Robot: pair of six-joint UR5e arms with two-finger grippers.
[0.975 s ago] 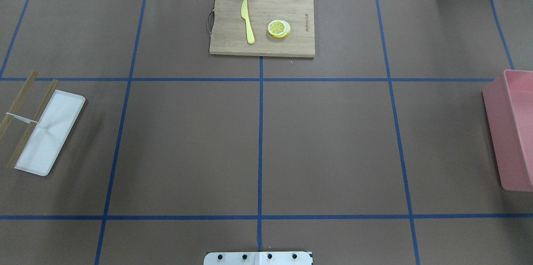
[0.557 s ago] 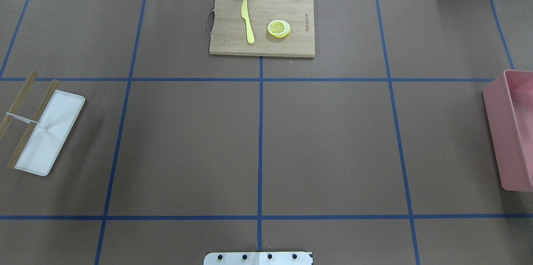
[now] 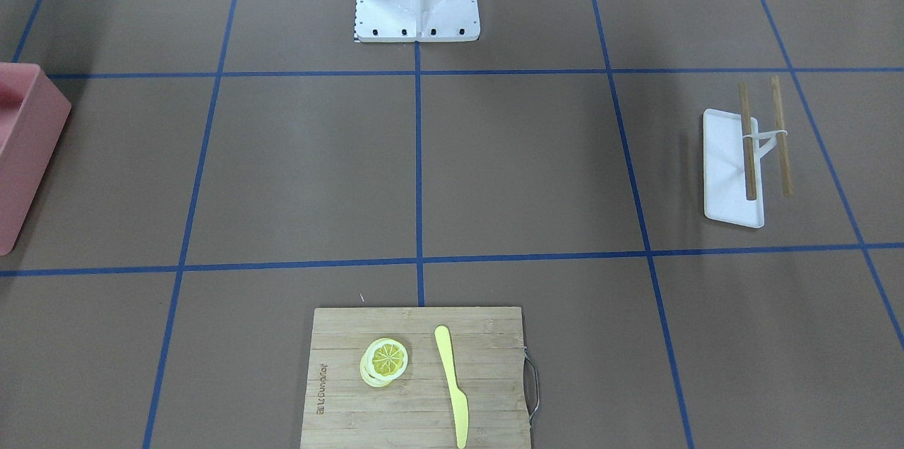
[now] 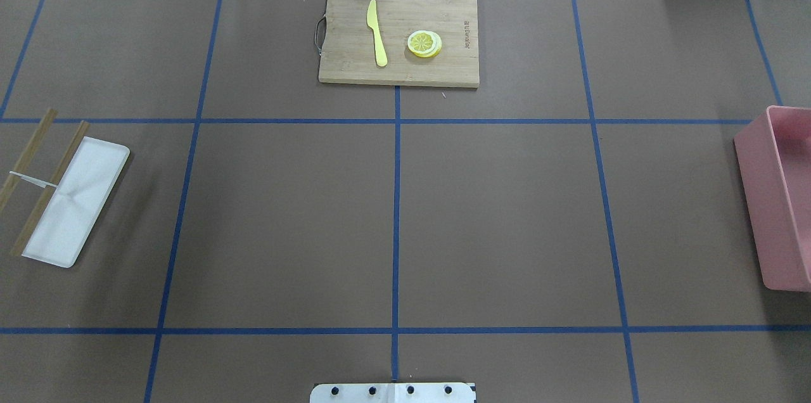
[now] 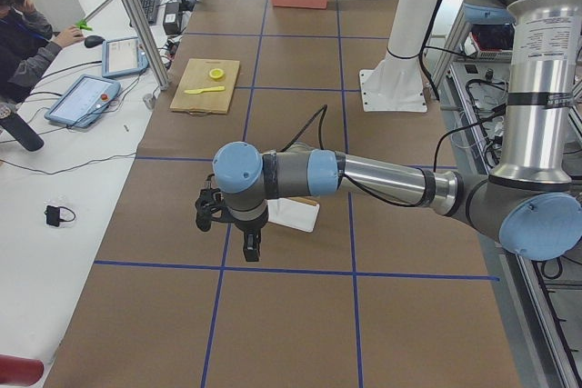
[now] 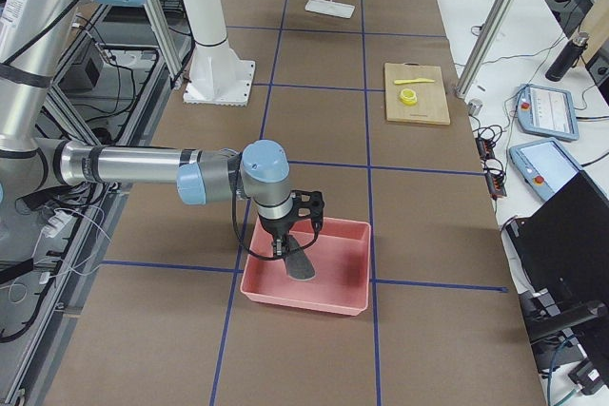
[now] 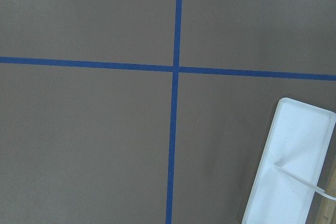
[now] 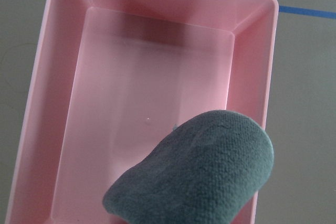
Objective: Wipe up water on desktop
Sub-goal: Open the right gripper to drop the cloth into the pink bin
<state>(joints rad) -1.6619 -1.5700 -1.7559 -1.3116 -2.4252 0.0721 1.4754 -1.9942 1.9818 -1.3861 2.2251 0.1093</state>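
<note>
The brown desktop (image 4: 507, 225) with its blue tape grid shows no water that I can make out. A grey-green cloth (image 8: 199, 177) hangs close under the right wrist camera, over the pink bin (image 8: 152, 77) and across its right rim. In the exterior right view the cloth (image 6: 297, 263) dangles from my right gripper (image 6: 285, 246) above the bin (image 6: 344, 227), so the gripper is shut on it. My left gripper (image 5: 227, 233) hovers over the desktop beside the white tray (image 5: 296, 215). I cannot tell whether it is open or shut.
The white tray (image 4: 76, 200) with two wooden sticks lies at the desktop's left. A bamboo cutting board (image 4: 399, 35) with a yellow knife (image 4: 377, 32) and lemon slices (image 4: 424, 44) lies at the far middle. The pink bin (image 4: 760, 200) stands at the right edge.
</note>
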